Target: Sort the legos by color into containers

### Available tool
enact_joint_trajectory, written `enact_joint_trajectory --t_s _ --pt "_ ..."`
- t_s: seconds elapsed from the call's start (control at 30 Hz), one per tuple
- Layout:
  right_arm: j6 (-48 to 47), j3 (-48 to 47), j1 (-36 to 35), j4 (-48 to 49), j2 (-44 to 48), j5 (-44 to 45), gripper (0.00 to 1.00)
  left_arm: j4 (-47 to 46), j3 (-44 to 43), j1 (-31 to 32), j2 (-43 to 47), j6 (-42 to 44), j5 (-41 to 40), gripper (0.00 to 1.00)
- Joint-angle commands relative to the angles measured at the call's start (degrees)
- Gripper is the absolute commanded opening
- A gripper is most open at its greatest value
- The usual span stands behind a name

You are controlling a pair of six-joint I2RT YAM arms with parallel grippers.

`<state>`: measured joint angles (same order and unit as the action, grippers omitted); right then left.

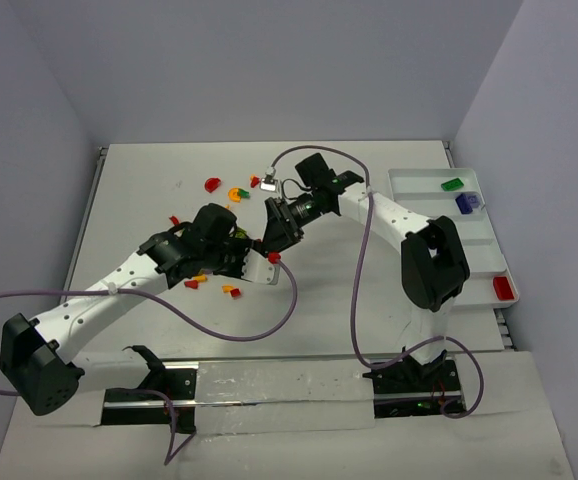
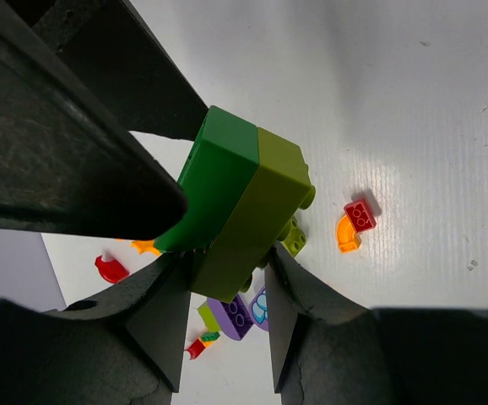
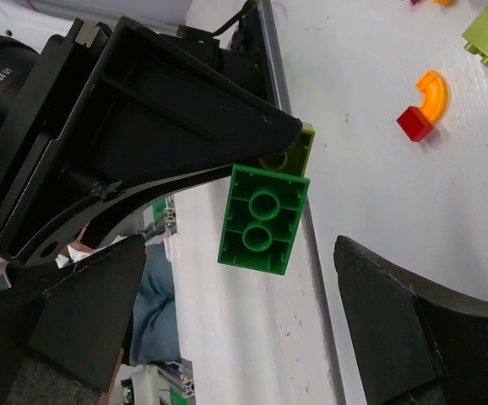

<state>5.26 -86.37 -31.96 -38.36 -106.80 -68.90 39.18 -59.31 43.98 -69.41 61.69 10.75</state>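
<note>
Left end effector (image 2: 219, 224) is clamped on a green lego (image 2: 219, 173) joined to a lime lego (image 2: 269, 211), near the centre of the bench (image 1: 149, 170). Right end effector (image 3: 242, 295) is spread wide and empty, facing that pair without touching it. White tray (image 1: 469, 245) at the right edge carries a green brick (image 1: 453, 184), a purple brick (image 1: 467, 203) and a red brick (image 1: 503, 288) in separate compartments; loose legos (image 1: 212, 185) lie toward the far edge.
</note>
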Motion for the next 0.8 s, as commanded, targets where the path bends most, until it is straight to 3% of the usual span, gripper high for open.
enact_joint_trajectory --t_s 0.0,0.17,0.33,0.6,0.77 --pt "-3.21 -3.27 -0.91 -2.9 -1.11 -0.74 0.97 -2.43 -2.48 0.59 -0.11 -0.34 0.23 0.0" --pt "-4.15 -3.28 -1.16 -3.84 -1.94 -0.35 0.85 -2.63 -2.83 0.76 -0.22 -0.52 0.06 0.0" --pt "-4.64 -2.79 -1.21 -4.48 -1.75 -0.12 0.6 -2.7 -2.45 0.76 -0.11 -0.34 -0.26 0.0" --pt "-4.57 -3.75 -1.09 -4.56 -2.01 0.71 0.4 -2.34 -1.59 0.85 0.06 -0.25 0.32 0.0" --pt "-6.79 -4.81 -1.04 -5.43 -1.75 0.88 0.2 -1.51 -1.09 0.88 0.26 -0.36 1.04 0.0"
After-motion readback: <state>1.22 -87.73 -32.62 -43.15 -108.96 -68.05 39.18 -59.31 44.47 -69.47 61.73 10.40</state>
